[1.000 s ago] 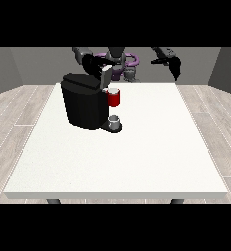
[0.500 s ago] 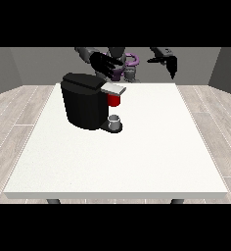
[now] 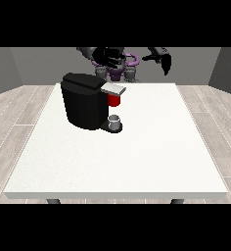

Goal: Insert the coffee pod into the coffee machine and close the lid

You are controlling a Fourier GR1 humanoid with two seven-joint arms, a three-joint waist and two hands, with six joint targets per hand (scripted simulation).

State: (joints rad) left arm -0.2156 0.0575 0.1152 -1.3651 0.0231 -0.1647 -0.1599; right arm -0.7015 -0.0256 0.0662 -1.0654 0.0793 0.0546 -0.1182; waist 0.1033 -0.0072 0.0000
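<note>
The black coffee machine (image 3: 85,100) stands on the white table (image 3: 137,157), left of the middle. Its grey lid (image 3: 115,88) lies flat over the red pod holder (image 3: 114,100). No separate pod shows. A small grey cup (image 3: 115,122) sits on the machine's base under the holder. The hand at the view's left (image 3: 110,56) hovers above and behind the machine, apart from the lid, its fingers relaxed and holding nothing. The hand at the view's right (image 3: 161,60) is raised near the robot's body, with its fingers hanging down and nothing in them.
The robot's purple and grey torso (image 3: 118,68) stands behind the table's far edge. Bare white tabletop stretches from the machine to the right and towards the near edge (image 3: 117,195). Grey wooden floor surrounds the table.
The grey lid has swung down from upright to flat over the red holder. The hand at the view's left has lifted off and drawn back towards the robot. The other hand also moved, inward and slightly up.
</note>
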